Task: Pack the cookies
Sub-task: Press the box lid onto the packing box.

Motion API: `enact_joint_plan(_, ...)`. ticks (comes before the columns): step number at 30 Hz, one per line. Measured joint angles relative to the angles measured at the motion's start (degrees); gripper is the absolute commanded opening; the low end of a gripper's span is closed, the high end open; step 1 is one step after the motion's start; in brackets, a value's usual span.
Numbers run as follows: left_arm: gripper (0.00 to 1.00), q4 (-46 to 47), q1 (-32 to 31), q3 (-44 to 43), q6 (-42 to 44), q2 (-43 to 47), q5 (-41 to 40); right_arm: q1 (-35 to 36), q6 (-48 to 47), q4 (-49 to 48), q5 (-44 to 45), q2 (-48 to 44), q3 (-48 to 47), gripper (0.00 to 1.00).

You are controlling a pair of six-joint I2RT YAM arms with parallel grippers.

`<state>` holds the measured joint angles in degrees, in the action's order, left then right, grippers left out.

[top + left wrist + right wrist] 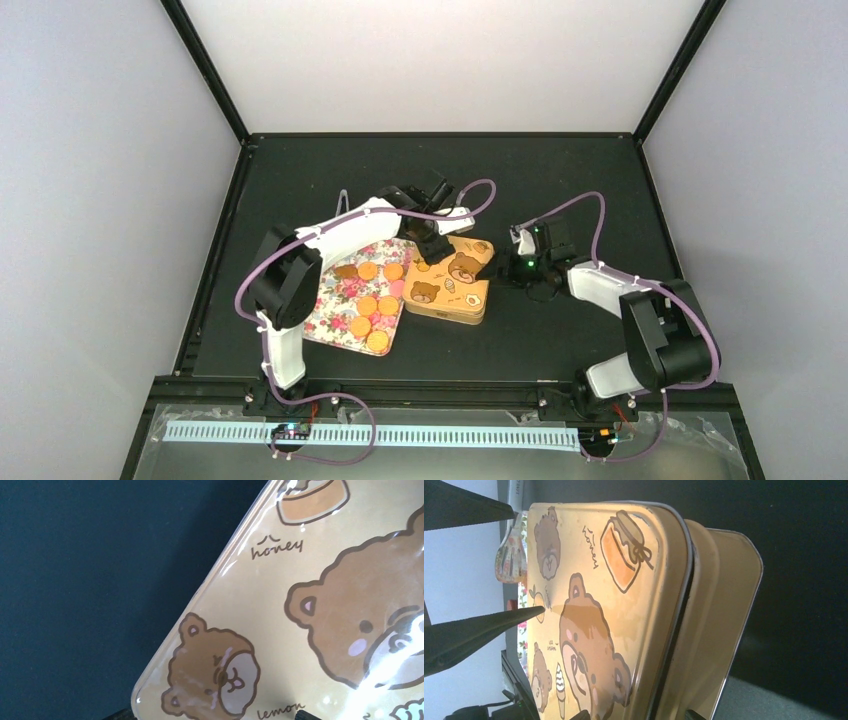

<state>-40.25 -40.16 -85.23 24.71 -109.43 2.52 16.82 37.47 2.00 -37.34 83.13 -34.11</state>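
Bear-printed tin lid [300, 630] reads "honey", "lemon"; left gripper [430, 252] hangs spread over its corner; right gripper [635, 713] straddles its rim, grip unclear; black tabletop [560, 180] lies wide behind.

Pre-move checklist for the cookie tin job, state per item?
1. Lid off the tin: not ok, it sits on top.
2. Cookies reachable on the floral tray: ok.
3. Left gripper open, over the lid: ok.
4. Right gripper has firm hold of the tin's right edge: cannot tell; its fingertips straddle the rim.
5. The two grippers apart from each other: ok.
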Motion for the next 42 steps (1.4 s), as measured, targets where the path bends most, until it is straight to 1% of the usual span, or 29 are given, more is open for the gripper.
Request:
enact_joint_plan(3, 0.85, 0.6, -0.5, 0.2, 0.0, 0.0, 0.4, 0.3, -0.7, 0.8, 0.2, 0.0, -0.7, 0.49)
enact_joint_plan(5, 0.85, 0.9, -0.5, 0.6, 0.0, 0.0, 0.4, 0.3, -1.7, 1.9, 1.1, -0.2, -1.1, 0.51)
enact_joint_plan(8, 0.85, 0.9, -0.4, 0.9, 0.1, 0.1, 0.5, 0.3, -3.9, 4.9, 3.5, -1.2, -1.3, 0.59)
enact_joint_plan(11, 0.85, 0.9, -0.4, 1.6, 0.2, 0.7, 0.5, 0.3, -5.8, 8.2, 6.6, -3.4, -1.5, 0.59)
enact_joint_plan(14, 0.85, 0.9, -0.4, 2.6, 0.2, 1.8, 0.5, 0.3, -6.9, 11.9, 9.6, -8.3, -2.1, 0.54)
enact_joint_plan(16, 0.85, 0.9, -0.4, 2.6, 0.3, 2.0, 0.5, 0.3, -7.1, 13.1, 10.2, -11.2, -3.6, 0.50)
enact_joint_plan(21, 0.85, 0.9, -0.4, 2.8, 0.3, 2.0, 0.8, 2.1, -4.4, 10.3, 7.8, -14.5, -6.9, 0.46)
enact_joint_plan(26, 0.86, 0.9, -0.4, 2.8, 0.3, 2.0, 1.7, 4.2, -1.1, 5.7, 4.4, -10.9, -6.3, 0.41)
enact_joint_plan(31, 0.87, 0.7, -0.2, 2.8, 0.3, 2.0, 3.1, 4.5, 0.7, 2.7, 3.5, -4.6, -3.9, 0.31)
enact_joint_plan(36, 0.88, -0.7, 1.6, 2.8, 1.2, 3.0, 5.0, 4.7, 1.0, 0.5, 4.0, -3.4, -2.3, 0.30)
enact_joint_plan(42, 0.88, -2.8, 8.3, 1.7, 3.2, 5.3, 5.9, 4.7, 1.1, -1.2, 4.5, -4.2, -1.1, 0.31)
